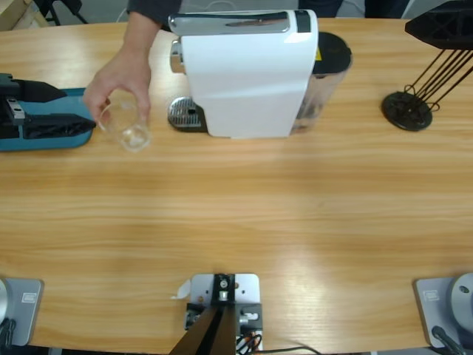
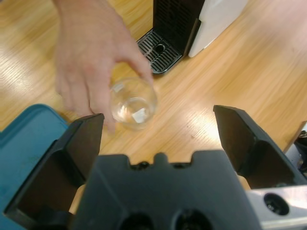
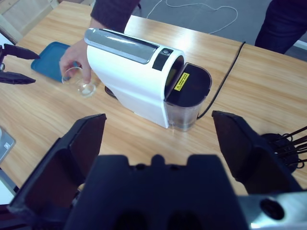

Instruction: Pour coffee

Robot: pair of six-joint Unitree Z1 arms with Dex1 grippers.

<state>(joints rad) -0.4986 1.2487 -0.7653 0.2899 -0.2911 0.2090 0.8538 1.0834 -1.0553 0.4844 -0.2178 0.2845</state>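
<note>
A person's hand point(image 1: 122, 78) holds a small clear glass point(image 1: 127, 127) by its rim, just left of the white coffee machine point(image 1: 247, 74) and its metal drip tray point(image 1: 185, 115). No amber coffee shows in the glass point(image 2: 133, 103), which looks empty. My left gripper point(image 1: 80, 109) rests over a teal tray point(image 1: 37, 140) at the table's left end, open, with its jaws pointing at the glass a short way off. In the left wrist view the open gripper point(image 2: 157, 117) has the glass just ahead of it. My right gripper point(image 3: 159, 116) hangs open and high, looking down on the machine point(image 3: 134, 81); it holds nothing.
A black wire stand point(image 1: 414, 107) sits at the table's far right. The machine's dark water tank point(image 3: 184, 98) faces the right gripper, and a black cable point(image 3: 225, 81) runs off the table's far edge. The person stands beyond the table point(image 3: 288, 19).
</note>
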